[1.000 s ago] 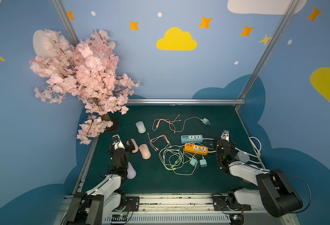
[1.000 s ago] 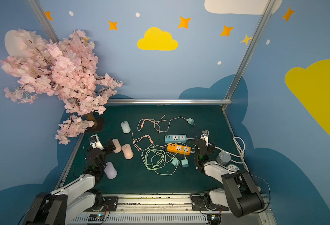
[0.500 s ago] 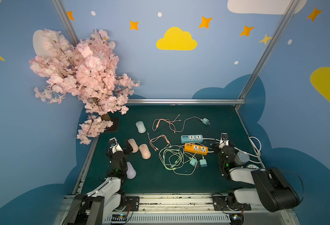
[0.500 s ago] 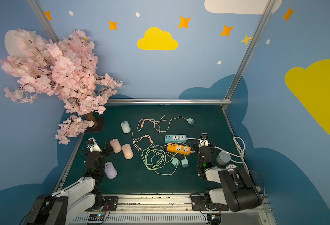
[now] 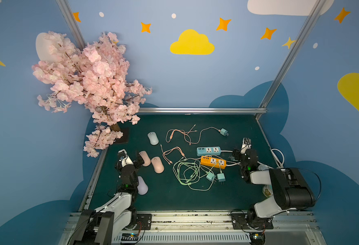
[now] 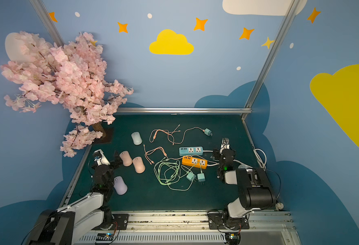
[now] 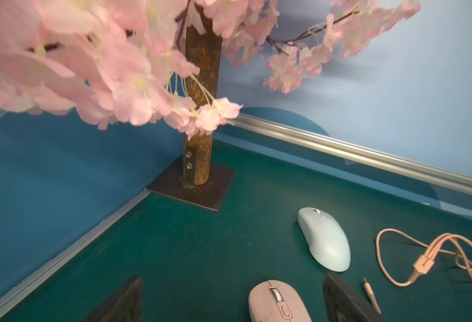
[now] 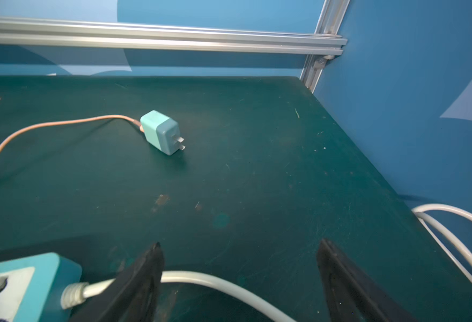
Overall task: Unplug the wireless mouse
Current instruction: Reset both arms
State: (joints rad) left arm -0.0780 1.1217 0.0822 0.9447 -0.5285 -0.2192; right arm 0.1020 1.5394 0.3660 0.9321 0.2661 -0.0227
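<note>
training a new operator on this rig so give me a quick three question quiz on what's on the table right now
1. How many computer mice lie on the dark green table mat?
2. True or false: the orange plastic power strip lies nearer the robot's bases than the blue plastic power strip.
3. In the left wrist view, what shows between the open jaws of the left gripper? A. a pale pink plastic mouse B. a black keyboard C. a white mug

Key: 1. four: a light blue mouse, the pale pink one, a second pale pink mouse and a lilac mouse. 2. true. 3. A.
</note>
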